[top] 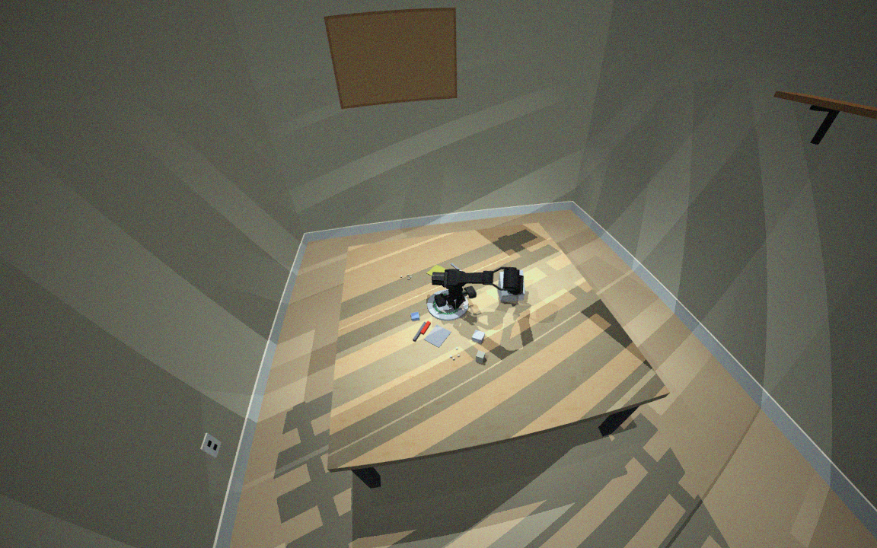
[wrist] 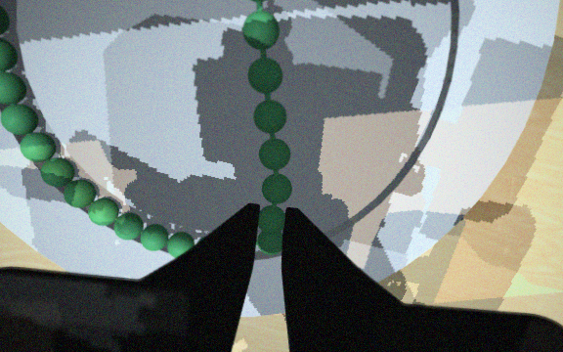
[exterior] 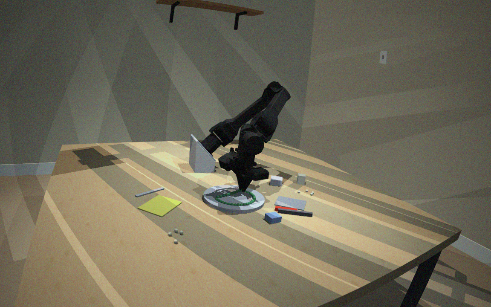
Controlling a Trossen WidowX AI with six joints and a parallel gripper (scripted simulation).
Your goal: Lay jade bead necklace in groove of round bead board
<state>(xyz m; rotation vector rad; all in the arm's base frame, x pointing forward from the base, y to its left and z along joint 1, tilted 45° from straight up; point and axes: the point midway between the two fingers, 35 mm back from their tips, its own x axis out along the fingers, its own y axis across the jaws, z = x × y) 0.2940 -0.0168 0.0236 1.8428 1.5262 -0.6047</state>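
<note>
The jade bead necklace [exterior: 238,204] [wrist: 274,154] lies on the round bead board [top: 447,317] [exterior: 207,198] [wrist: 501,142]. In the wrist view its left side follows the groove, while its other side runs nearly straight across the board's inner disc. The groove [wrist: 454,39] is bare along the right. My gripper [exterior: 242,189] [wrist: 272,217] is shut on the necklace at the bend near the board's rim, with green beads between the fingertips. The fingers hide some beads at lower left.
A blue block [exterior: 272,218], a black and red bar [exterior: 296,212] and a grey plate [exterior: 290,202] lie beside the board. Two small blocks [exterior: 276,181] [exterior: 301,178] stand behind them. A yellow-green sheet [exterior: 159,205] and a thin grey rod [exterior: 149,192] lie on the other side. Small loose balls are scattered around.
</note>
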